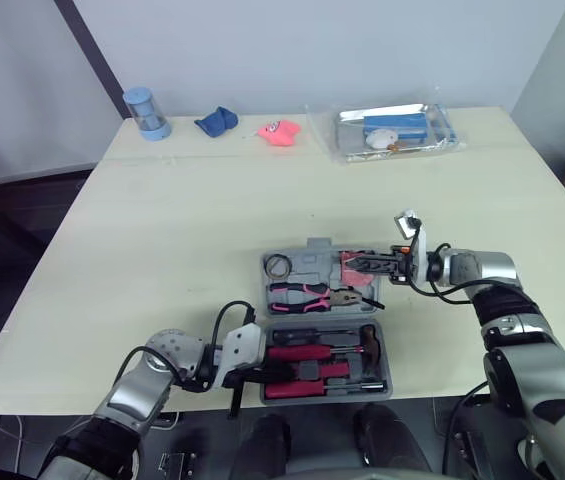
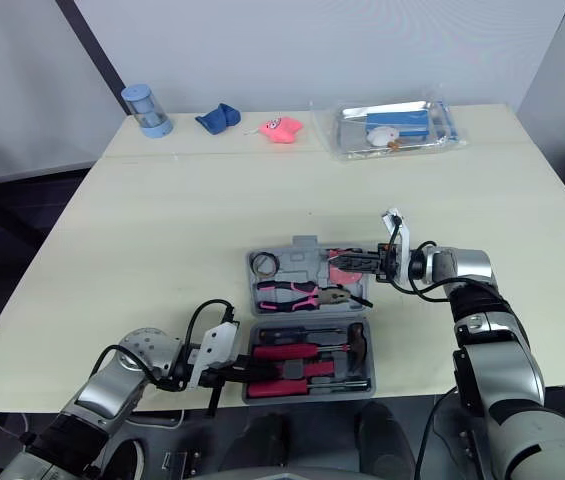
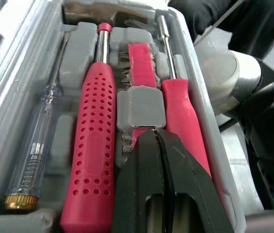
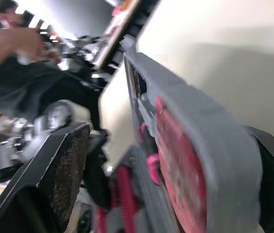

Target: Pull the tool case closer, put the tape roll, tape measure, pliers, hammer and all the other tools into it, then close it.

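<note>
The grey tool case (image 1: pixel 313 246) lies open near the table's front edge. Its far half holds the tape roll (image 1: pixel 279 264), the pink-handled pliers (image 1: pixel 307 296) and the red tape measure (image 1: pixel 350 271). Its near half holds the red-handled hammer (image 3: pixel 95 145), a red screwdriver (image 3: pixel 181 111) and a clear tester screwdriver (image 3: pixel 37 141). My left gripper (image 1: pixel 260 374) is shut with nothing in it, its tips over the near half's left end beside the handles. My right gripper (image 1: pixel 369 264) is open at the far half's right end, its fingers (image 4: pixel 59 170) straddling the case wall by the tape measure.
At the table's far side stand a blue cylinder (image 1: pixel 147 112), a blue cloth (image 1: pixel 216 121), a pink object (image 1: pixel 278 133) and a clear bag with a tray (image 1: pixel 394 130). The case's near wall (image 1: pixel 387 378) sits close to the table's front edge.
</note>
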Controlling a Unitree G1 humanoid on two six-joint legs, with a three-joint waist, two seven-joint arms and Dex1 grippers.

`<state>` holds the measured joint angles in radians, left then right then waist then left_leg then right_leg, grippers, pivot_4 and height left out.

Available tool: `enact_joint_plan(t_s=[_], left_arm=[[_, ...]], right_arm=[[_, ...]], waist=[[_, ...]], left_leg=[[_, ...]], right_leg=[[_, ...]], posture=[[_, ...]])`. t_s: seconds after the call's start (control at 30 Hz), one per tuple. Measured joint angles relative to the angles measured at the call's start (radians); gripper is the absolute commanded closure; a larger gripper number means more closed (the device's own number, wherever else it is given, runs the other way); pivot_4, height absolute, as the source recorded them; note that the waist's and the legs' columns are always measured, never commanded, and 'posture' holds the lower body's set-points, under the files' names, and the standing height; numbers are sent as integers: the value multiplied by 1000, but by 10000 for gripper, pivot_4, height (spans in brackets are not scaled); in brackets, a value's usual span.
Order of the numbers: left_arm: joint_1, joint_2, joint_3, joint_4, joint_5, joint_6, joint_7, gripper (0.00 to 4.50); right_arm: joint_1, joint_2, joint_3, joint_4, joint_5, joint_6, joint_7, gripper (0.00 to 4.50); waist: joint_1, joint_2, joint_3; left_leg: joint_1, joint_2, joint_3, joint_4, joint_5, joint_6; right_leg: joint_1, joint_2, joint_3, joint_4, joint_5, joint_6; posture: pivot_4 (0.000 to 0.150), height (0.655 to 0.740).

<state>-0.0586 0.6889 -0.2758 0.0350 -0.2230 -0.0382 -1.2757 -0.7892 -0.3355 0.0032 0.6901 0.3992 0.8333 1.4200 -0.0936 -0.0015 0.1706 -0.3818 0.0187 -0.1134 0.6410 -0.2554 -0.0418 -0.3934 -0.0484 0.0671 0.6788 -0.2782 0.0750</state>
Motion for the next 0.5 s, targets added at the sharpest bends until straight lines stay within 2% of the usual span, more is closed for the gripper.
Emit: enact_joint_plan(t_s=[0.13, 0.27, 0.33, 0.5], left_arm=[[47, 57, 82, -16, -84, 44, -31, 45000], [164, 171, 187, -86, -174, 108, -85, 45000], [266, 266, 299, -100, -232, 148, -130, 45000], [308, 290, 429, -62, -275, 173, -138, 45000]], right_arm=[[78, -15, 8, -182, 79, 77, 38, 514], [157, -43, 11, -371, 165, 153, 50, 514], [243, -90, 11, -545, 245, 220, 51, 514], [379, -160, 7, -750, 341, 297, 11, 514]], waist=[[-2, 0, 0], [0, 0, 2], [4, 0, 2], [27, 1, 3]], left_leg=[[-2, 0, -1, 0, 0, 0], [-4, 0, -1, 0, 0, 0], [-4, 0, -1, -1, 0, 0], [-4, 0, 0, -1, 0, 0]], right_leg=[[-3, 0, 0, 0, 0, 0], [-4, 0, -1, 0, 0, 0], [-4, 0, -1, -1, 0, 0], [-4, -1, -1, -1, 0, 0]], posture=[[1500, 7400], [1500, 7400], [1500, 7400], [1500, 7400]])
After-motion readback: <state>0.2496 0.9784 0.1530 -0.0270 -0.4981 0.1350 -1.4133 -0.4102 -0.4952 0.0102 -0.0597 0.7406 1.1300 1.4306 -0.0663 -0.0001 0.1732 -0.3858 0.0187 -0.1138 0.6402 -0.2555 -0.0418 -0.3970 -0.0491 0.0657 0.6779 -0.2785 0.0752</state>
